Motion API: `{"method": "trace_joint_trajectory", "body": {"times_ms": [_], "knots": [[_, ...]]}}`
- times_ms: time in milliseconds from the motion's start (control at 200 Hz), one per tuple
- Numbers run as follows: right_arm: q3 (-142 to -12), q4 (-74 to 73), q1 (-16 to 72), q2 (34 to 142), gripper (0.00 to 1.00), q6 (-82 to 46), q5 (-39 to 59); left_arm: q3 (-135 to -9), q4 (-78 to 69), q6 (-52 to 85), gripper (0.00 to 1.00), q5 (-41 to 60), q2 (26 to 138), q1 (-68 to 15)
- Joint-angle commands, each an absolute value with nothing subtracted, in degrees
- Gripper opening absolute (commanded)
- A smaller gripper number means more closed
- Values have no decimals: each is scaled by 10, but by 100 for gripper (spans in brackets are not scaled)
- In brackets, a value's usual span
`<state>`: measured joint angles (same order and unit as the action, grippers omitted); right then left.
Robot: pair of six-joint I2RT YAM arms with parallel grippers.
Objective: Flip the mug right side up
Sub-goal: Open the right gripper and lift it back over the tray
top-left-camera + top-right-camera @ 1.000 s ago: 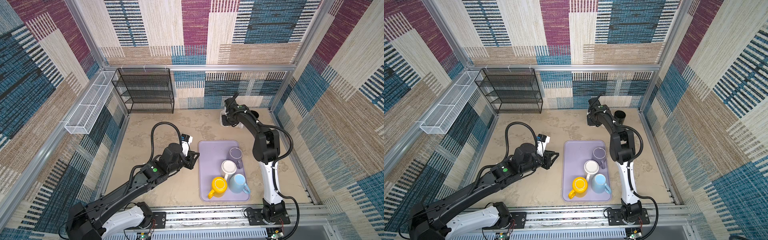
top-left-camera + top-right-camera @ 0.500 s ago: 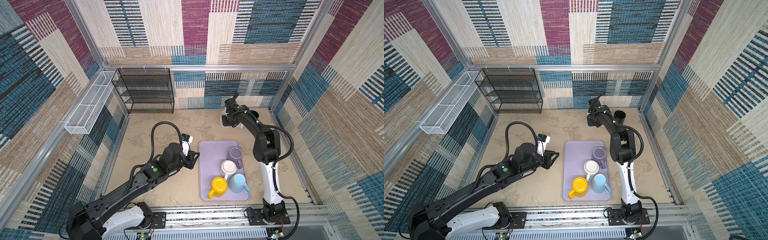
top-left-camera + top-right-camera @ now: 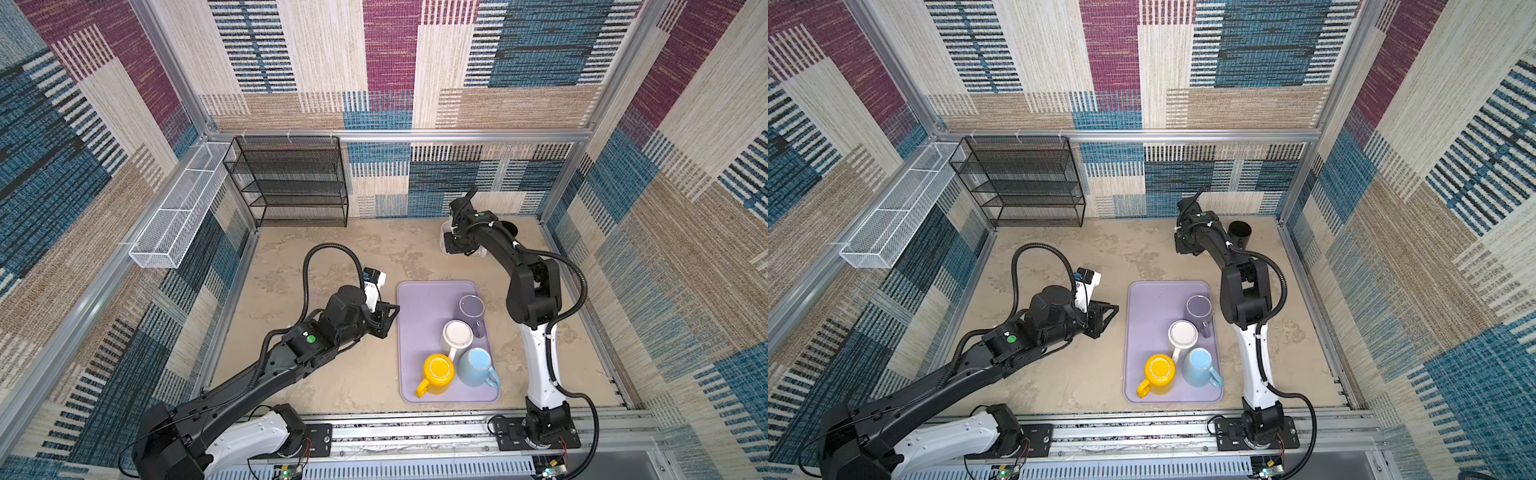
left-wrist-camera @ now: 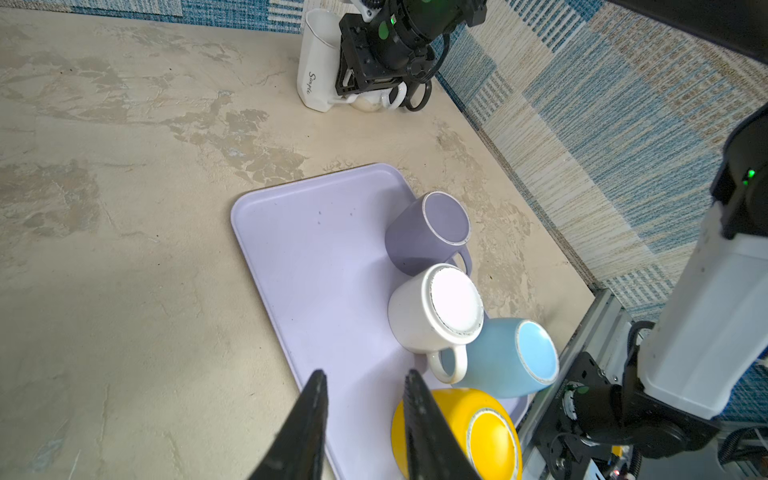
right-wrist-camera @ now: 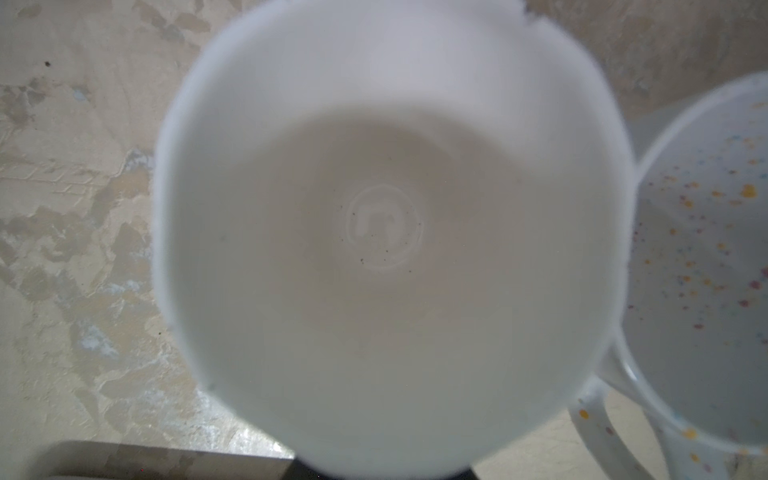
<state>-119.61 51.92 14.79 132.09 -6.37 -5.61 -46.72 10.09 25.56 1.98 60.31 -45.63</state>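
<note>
Far back-right of the table (image 4: 124, 208): the tall white mug (image 4: 318, 62) stands mouth up, lettering on its side, and my right wrist camera looks straight down into its bowl. By my reckoning the turn itself is done, and what is left is letting go cleanly. My right pincer (image 4: 353, 83) sits hard against the mug's side. Its jaws are a narrow gap apart and opening, but I cannot tell whether they have hold of the mug, because the fingers are hidden in every view. My left pincer (image 4: 365, 374) hovers by the left edge of the lilac tray (image 4: 291, 232), jaws a narrow gap apart, nothing between them. Hazards from here: the speckled mug (image 5: 706, 249) is just beside the tall one, perhaps touching. A sideways pull-out could drag a finger across a rim or handle and tip one mug into the other. If the base is not flat on the table when the jaws part, the mug may rock or fall — I cannot confirm it is fully down. A black mug (image 3: 1239, 233) stands close by my right forearm, so a wide swing on retreat could clip it. On the tray the yellow mug (image 4: 457, 432), bottom up, is nearest my left pincer — a careless left move could nudge it.
</note>
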Motion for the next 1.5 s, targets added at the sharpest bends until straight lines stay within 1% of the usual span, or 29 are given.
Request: {"method": "trace_joint_trajectory", "body": {"times_ms": [0,341,581,721,957,1237,1493], "knots": [[-1194,513,149,1312,29,-61,-64,-470,97,256,33,26,603,-456],[-1192,514,148,1300,50,-58,-68,-469,99,255,34,26,604,-456],[-1181,512,148,1273,56,-56,-78,-469,100,253,34,26,604,-457],[-1161,502,148,1244,62,-57,-83,-470,100,253,34,28,605,-457],[-1076,454,148,1168,64,-55,-62,-471,101,251,34,27,608,-458],[-878,311,149,1031,65,-45,20,-479,101,247,34,27,627,-464],[-731,213,149,923,64,-59,75,-466,100,231,34,41,641,-478]]}}
